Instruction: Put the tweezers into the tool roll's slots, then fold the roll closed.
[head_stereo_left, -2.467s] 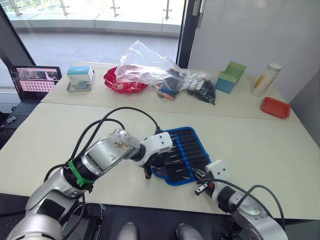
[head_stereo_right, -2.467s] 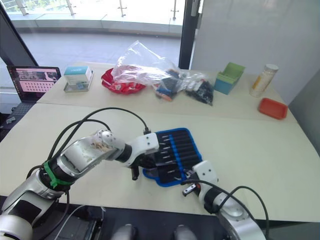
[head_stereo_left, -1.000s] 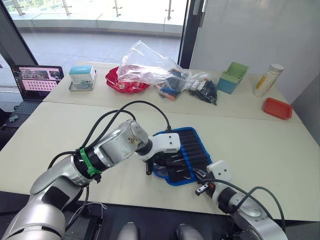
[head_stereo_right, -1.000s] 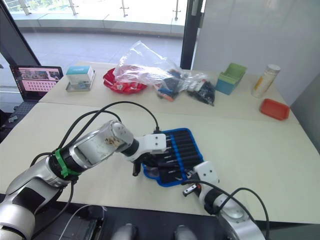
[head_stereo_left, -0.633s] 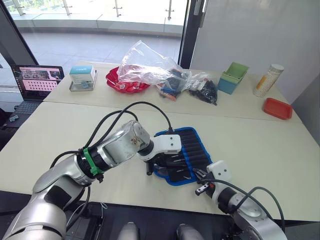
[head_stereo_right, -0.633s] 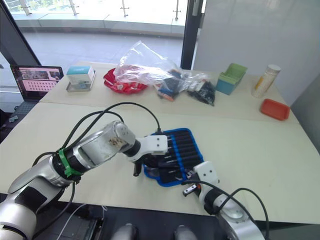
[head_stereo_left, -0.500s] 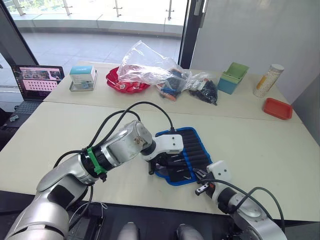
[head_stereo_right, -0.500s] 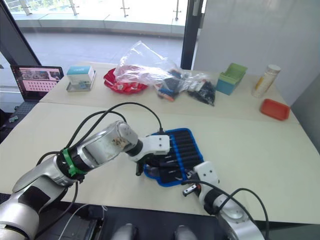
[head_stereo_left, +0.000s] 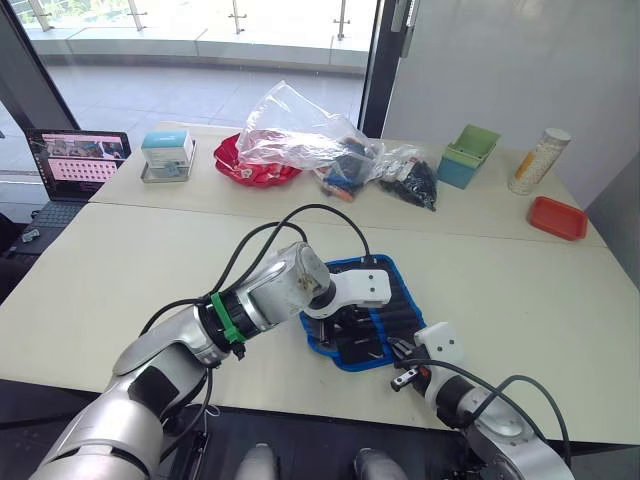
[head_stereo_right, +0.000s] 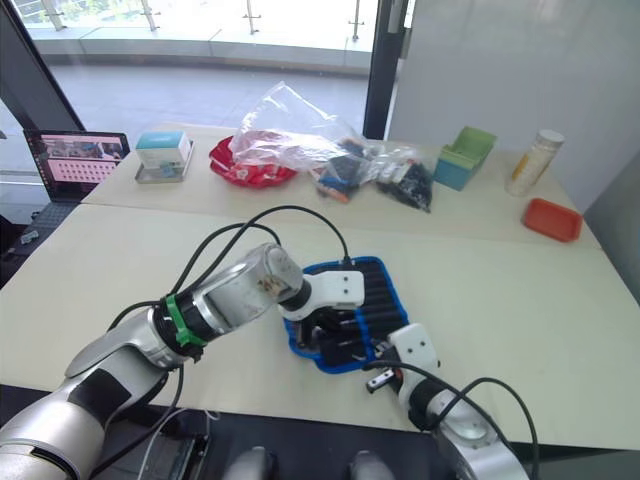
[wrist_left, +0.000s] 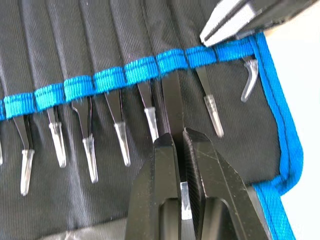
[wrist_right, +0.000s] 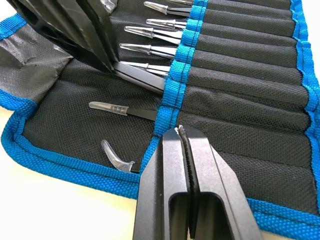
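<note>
The tool roll (head_stereo_left: 388, 312) lies open near the table's front edge, black with blue edging. Several tweezers (wrist_left: 118, 131) with clear tip caps sit in the slots (wrist_left: 110, 79) under a blue band. My left gripper (wrist_left: 180, 142) hovers over the roll's middle, shut on one black tweezer (wrist_left: 172, 102) whose far end runs under the band. My right gripper (wrist_right: 182, 132) is shut, its tips resting on the blue band (wrist_right: 175, 92) near the roll's near corner, beside two capped tweezers (wrist_right: 115, 109). From the head, the left gripper (head_stereo_left: 345, 325) and the right gripper (head_stereo_left: 402, 352) are close together.
At the back of the table are a clear plastic bag (head_stereo_left: 300, 125), a red bowl (head_stereo_left: 245, 165), a green box (head_stereo_left: 465, 155), a tall canister (head_stereo_left: 538, 160) and a red tray (head_stereo_left: 558, 216). A laptop (head_stereo_left: 75, 165) and a small box (head_stereo_left: 167, 155) stand at back left.
My left gripper has moved right from the roll's left edge to over its middle, with the tweezer in it. The right gripper has stayed put.
</note>
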